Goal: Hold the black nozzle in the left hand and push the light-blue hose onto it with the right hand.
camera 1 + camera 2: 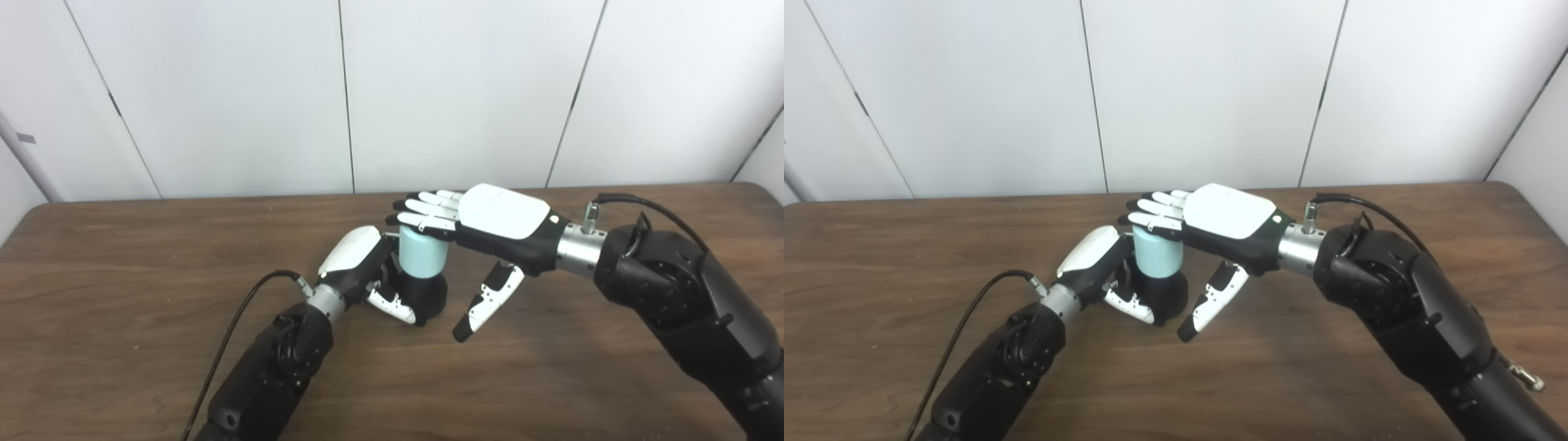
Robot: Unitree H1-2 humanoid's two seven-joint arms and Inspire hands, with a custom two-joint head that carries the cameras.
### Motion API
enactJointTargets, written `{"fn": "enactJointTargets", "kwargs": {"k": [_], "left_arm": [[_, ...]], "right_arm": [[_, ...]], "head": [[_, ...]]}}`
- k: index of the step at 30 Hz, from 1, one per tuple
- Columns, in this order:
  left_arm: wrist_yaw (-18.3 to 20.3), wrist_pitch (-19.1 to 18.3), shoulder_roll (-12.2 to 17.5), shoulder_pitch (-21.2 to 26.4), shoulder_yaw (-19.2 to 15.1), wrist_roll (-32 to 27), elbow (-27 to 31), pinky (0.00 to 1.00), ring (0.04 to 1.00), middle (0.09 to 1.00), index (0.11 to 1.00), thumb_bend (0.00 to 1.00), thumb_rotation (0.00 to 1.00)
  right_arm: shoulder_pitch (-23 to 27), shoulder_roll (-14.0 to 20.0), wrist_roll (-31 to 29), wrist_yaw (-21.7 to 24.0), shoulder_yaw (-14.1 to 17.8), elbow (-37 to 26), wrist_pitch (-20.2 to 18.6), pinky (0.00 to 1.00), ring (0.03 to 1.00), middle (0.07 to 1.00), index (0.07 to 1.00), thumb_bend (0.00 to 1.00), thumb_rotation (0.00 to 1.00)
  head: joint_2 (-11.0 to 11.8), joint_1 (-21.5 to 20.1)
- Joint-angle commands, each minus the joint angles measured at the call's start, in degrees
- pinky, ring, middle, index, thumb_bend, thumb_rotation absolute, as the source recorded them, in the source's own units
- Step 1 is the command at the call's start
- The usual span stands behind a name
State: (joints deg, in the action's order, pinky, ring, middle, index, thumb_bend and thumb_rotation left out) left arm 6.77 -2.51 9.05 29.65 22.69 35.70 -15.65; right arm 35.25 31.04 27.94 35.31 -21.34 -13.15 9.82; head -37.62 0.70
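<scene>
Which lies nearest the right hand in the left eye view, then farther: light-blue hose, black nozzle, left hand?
1. light-blue hose, directly under the right hand and its flat fingers.
2. black nozzle, below the hose.
3. left hand, wrapped round the nozzle from the left.

The hose (pixel 420 251) is a plain pale blue, and the nozzle (pixel 429 297) under it is solid black. The left hand (pixel 367 269) has a white back over black, with white-and-black fingers. The right hand (pixel 490 223) shows the same white shell, black palm edge, and white fingers tipped black. The counter (pixel 122 263) is dark brown with wood-grain streaks. The wall panels (pixel 233 92) are plain white with thin dark seams.
</scene>
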Motion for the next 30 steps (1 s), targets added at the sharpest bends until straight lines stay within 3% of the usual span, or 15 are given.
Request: {"fn": "enactJointTargets", "kwargs": {"k": [1, 3, 10, 14, 16, 19, 22, 30], "left_arm": [[-0.66, -1.72, 0.73, 1.64, -0.88, 1.08, -0.67, 0.30, 0.387, 0.463, 0.494, 0.53, 0.00], [-0.55, -1.84, 0.70, 1.64, -0.95, 1.01, -0.48, 0.30, 0.397, 0.419, 0.514, 0.52, 0.00], [-0.35, -1.61, 0.75, 1.80, -1.02, 0.78, -0.55, 0.31, 0.399, 0.407, 0.517, 0.52, 0.00], [-0.31, -1.39, 0.82, 1.76, -1.26, 0.49, -0.52, 0.31, 0.400, 0.406, 0.517, 0.52, 0.00], [-0.34, -1.23, 0.86, 1.71, -1.32, 0.47, -0.55, 0.31, 0.392, 0.462, 0.494, 0.53, 0.00], [-0.37, -1.12, 0.90, 1.74, -1.33, 0.61, -0.65, 0.31, 0.396, 0.415, 0.516, 0.52, 0.00], [-0.30, -1.20, 0.97, 1.66, -1.30, 0.73, -0.45, 0.30, 0.385, 0.467, 0.492, 0.53, 0.00], [-0.28, -1.49, 1.00, 1.76, -1.45, 0.77, -0.29, 0.30, 0.380, 0.475, 0.488, 0.53, 0.00]], "right_arm": [[0.44, 0.73, -1.76, 1.11, -0.98, -0.72, 3.98, 0.99, 1.000, 1.000, 0.967, 0.68, 0.60], [0.56, 0.85, -1.92, 1.19, -0.96, -0.77, 4.37, 1.00, 1.000, 1.000, 0.961, 0.68, 0.60], [0.30, 0.93, -0.78, 2.51, -1.59, 0.17, 3.35, 0.99, 1.000, 1.000, 0.952, 0.69, 0.62], [0.00, 1.09, 0.17, 5.24, -2.24, -1.04, -1.17, 0.99, 1.000, 1.000, 0.952, 0.70, 0.66], [-0.04, 1.19, 0.95, 6.21, -2.61, -1.57, -3.18, 0.98, 1.000, 1.000, 0.953, 0.71, 0.67], [0.16, 1.45, 2.02, 7.64, -3.26, -2.23, -6.18, 0.98, 1.000, 1.000, 0.956, 0.71, 0.67], [0.34, 1.78, 3.35, 9.33, -3.96, -3.23, -9.37, 0.99, 1.000, 1.000, 0.961, 0.73, 0.69], [0.74, 2.66, 5.35, 14.22, -5.22, -5.82, -17.55, 0.99, 1.000, 1.000, 0.969, 0.75, 0.70]], "head": [[-0.02, 0.03], [-0.11, -0.01], [-0.25, 0.01], [-0.25, 0.01], [-0.25, 0.01], [-0.33, 0.03], [-0.39, 0.02], [-0.69, -0.13]]}}
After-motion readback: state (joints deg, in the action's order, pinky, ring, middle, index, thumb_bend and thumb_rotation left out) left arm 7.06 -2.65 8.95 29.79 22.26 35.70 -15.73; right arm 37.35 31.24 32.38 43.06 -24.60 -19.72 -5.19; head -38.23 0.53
